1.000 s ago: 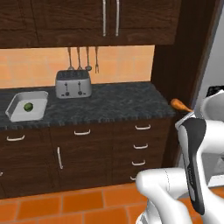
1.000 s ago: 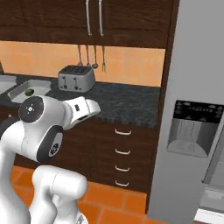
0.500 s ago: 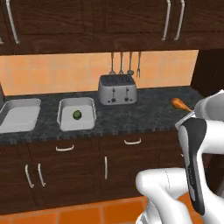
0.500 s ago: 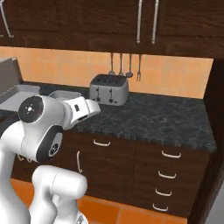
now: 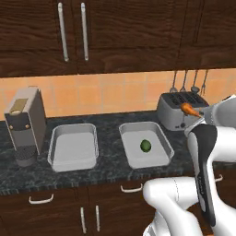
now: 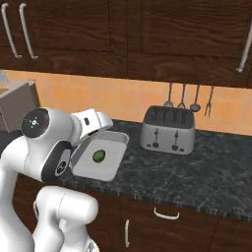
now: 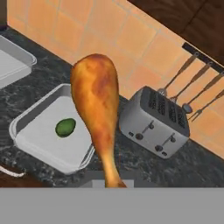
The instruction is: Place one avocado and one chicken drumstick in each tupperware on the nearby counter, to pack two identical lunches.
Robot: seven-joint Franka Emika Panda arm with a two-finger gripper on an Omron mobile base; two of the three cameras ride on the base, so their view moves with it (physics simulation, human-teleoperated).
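My gripper (image 5: 198, 115) is shut on a golden-brown chicken drumstick (image 7: 97, 100), held by its thin bone end with the thick end away from the hand. The drumstick (image 5: 189, 109) hangs above the counter's (image 5: 109, 138) right part, in front of the toaster. Two grey tupperware trays lie side by side on the black marbled counter. The right tupperware (image 5: 127, 148) holds one green avocado (image 5: 145, 146). The left tupperware (image 5: 55, 148) holds nothing. In the hand view the avocado (image 7: 65, 127) lies in the near tupperware (image 7: 27, 144), left of and below the drumstick.
A silver toaster (image 5: 175, 113) stands right of the trays, with utensils (image 5: 188, 83) hanging on the tiled wall behind it. A grey coffee machine (image 5: 25, 124) stands at the counter's left. Dark wooden cabinets (image 5: 92, 32) hang above, and drawers sit below.
The base has driven left along the counter, so the whole scene has shifted right. The second tupperware and the coffee machine have come into view. The drumstick stays in my gripper.
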